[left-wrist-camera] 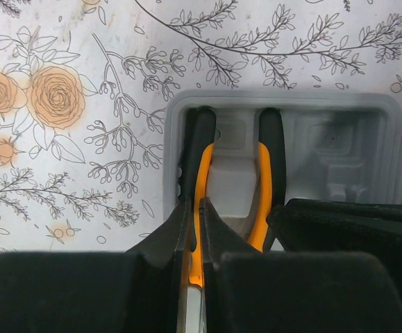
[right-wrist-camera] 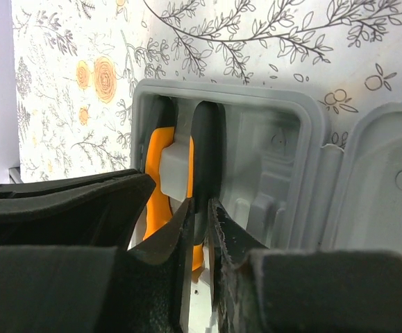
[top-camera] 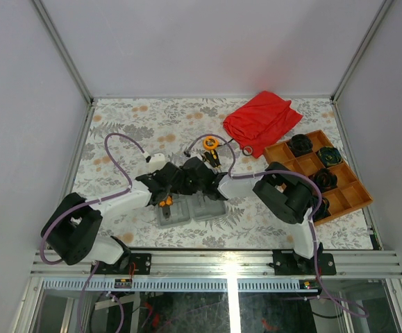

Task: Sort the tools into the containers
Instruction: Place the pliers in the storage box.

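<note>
left gripper [left-wrist-camera: 195, 208]: clamped on left handle of pliers [left-wrist-camera: 202, 156] | right gripper [right-wrist-camera: 201, 211]: clamped on right handle | pliers: inside left grey tray [left-wrist-camera: 284, 100], handles straddling its moulded block [left-wrist-camera: 232, 184] | right grey tray [right-wrist-camera: 381, 173]: just beside | tape measure [top-camera: 210, 143]: on table [top-camera: 131, 125] beyond trays

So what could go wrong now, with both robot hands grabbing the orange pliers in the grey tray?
1. The left gripper and right gripper each pinch one handle of the pliers. If they pull unevenly, the pliers could twist or jam instead of sitting flat.
2. The grey tray may be loose; it might slide or lift with them.
</note>
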`<state>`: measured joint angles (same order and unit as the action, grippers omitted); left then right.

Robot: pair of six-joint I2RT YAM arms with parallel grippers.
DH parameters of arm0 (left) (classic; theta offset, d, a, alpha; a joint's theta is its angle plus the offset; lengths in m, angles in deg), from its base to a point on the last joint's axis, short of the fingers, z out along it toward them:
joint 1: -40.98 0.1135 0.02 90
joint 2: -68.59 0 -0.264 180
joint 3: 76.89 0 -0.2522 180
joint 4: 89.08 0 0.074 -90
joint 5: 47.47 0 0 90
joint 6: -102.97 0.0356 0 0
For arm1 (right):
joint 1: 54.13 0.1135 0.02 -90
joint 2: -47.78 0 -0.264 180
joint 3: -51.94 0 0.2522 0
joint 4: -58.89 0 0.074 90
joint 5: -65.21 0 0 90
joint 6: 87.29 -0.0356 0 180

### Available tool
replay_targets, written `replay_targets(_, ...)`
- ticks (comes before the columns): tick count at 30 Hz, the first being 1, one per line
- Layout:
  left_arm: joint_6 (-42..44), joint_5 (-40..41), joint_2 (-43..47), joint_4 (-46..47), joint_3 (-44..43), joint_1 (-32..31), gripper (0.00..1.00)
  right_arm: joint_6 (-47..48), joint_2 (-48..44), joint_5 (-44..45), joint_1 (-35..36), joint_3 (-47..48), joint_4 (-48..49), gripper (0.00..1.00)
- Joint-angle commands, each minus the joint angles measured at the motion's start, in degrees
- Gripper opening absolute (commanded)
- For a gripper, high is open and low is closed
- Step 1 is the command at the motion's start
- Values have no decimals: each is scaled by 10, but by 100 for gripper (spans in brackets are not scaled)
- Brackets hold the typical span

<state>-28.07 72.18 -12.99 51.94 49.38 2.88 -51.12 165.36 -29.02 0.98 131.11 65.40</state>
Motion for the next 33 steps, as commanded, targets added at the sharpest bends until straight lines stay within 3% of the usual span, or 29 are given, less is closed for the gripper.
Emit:
replay_targets(1, -33, -185, -54, 20, 46, -28, 0, -1, 94, -7, 44, -14, -53, 16)
replay_targets(6, -35, -159, -49, 1, 48, -28, 0, -2, 40, -3, 32, -36, -33, 17)
replay_targets(15, -51, -127, -47, -32, 39, -26, 0, 4, -102, -16, 0, -118, 36, 31)
replay_targets(25, -42, -93, -13, -87, -4, -25, 2, 37, -276, 49, -20, -252, 8, 41)
replay_targets(29, -42, -101, 18, -96, -8, -25, 6, 43, -344, 90, -31, -307, -15, 44)
replay_targets(33, -42, -100, 81, -107, -10, -25, 18, 51, -416, 135, -33, -345, -49, 46)
